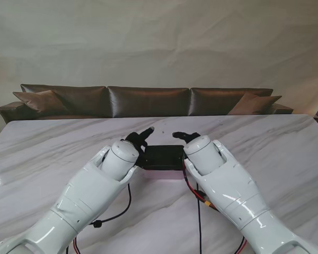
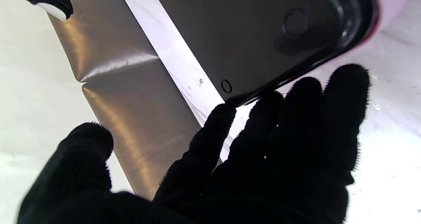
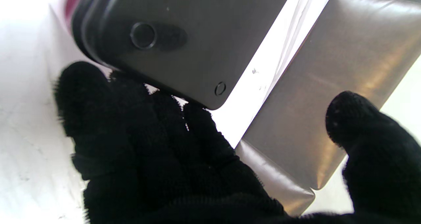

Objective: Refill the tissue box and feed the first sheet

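On the marble table (image 1: pixel 53 143) a dark tissue box (image 1: pixel 163 157) with a pale pink lower edge sits between the two hands. The left hand (image 1: pixel 139 142) is at its left end and the right hand (image 1: pixel 186 137) at its right end, both in black gloves and largely hidden by the white wrists. Cables (image 1: pixel 199 211) trail nearer to me. A brown sofa (image 1: pixel 148 100) stands beyond the table.

This looks like a home living room. A long brown leather sofa (image 1: pixel 148 100) with 3 back sections and a cushion (image 1: pixel 40 99) at each end stands against a plain pale wall (image 1: pixel 159 42), just behind a white marble-patterned table (image 1: pixel 42 153).
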Tool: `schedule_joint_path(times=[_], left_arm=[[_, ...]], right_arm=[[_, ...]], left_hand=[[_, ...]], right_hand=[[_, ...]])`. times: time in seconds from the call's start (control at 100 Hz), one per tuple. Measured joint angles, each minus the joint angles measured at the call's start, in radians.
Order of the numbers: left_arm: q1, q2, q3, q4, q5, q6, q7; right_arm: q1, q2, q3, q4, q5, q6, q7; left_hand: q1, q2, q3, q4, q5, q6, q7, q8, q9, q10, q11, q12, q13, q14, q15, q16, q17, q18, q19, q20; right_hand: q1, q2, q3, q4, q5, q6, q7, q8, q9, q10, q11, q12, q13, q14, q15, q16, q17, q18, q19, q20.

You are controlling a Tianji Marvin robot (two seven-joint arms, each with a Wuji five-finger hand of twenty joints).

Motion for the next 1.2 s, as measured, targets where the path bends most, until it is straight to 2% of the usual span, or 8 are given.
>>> schedule_joint_path(times=[0.38, 0.56, 0.98, 1.2], left_arm=[[-0.002, -0.004, -0.002, 0.017, 0.005, -0.008, 0.003], [-0.001, -0.005, -0.006, 0.026, 0.017, -0.008, 0.003], [0.01, -0.005, -0.018, 0.026, 0.031, -0.008, 0.007], [0.024, -0.003, -0.025, 0.008, 0.044, -0.008, 0.008]], right_arm=[[0.004, -0.003, -0.002, 0.008, -0.002, -0.002, 0.001], [0.005, -0.004, -0.002, 0.014, -0.005, -0.002, 0.005], [0.001, -0.003, -0.001, 0.02, -0.025, 0.004, 0.021], [0.0, -0.002, -0.001, 0.023, -0.034, 0.008, 0.026]], left_hand=[[0.0, 0.0, 0.0, 0.0, 0.0, -0.013, 0.012, 0.0, 0.0, -0.008, 0.021, 0.009, 0.0, -0.002, 0.0, 0.0, 0.0, -0.001, 0.0, 0.0], [0.0, 0.0, 0.0, 0.0, 0.001, -0.049, 0.023, 0.0, 0.002, -0.047, 0.036, 0.024, 0.0, -0.005, 0.0, 0.0, 0.0, -0.005, 0.0, 0.0], [0.0, 0.0, 0.0, 0.0, 0.002, -0.049, 0.047, 0.003, 0.005, -0.111, 0.038, 0.025, 0.0, -0.006, 0.001, 0.0, 0.0, -0.007, 0.0, 0.0], [0.0, 0.0, 0.0, 0.0, 0.003, -0.049, 0.055, 0.003, 0.005, -0.114, 0.038, 0.025, 0.0, -0.006, 0.001, 0.0, 0.0, -0.007, 0.0, 0.0]], right_hand=[[0.0, 0.0, -0.001, 0.0, 0.0, 0.0, 0.016, 0.011, 0.0, -0.006, 0.0, 0.0, 0.001, -0.016, 0.0, 0.0, 0.0, -0.015, 0.0, 0.0], [0.0, 0.0, -0.001, 0.0, 0.0, -0.011, 0.028, 0.019, 0.0, -0.013, 0.0, 0.0, 0.003, -0.035, 0.001, 0.0, 0.0, -0.031, 0.0, 0.0], [0.0, 0.0, -0.001, 0.0, 0.004, -0.05, 0.038, 0.012, 0.0, -0.021, 0.0, 0.0, 0.008, -0.041, 0.001, 0.0, 0.0, -0.036, 0.0, 0.0], [0.0, 0.0, -0.001, 0.0, 0.012, -0.065, 0.039, 0.012, 0.0, -0.022, 0.0, 0.0, 0.008, -0.042, 0.001, 0.0, 0.0, -0.036, 0.0, 0.0]])
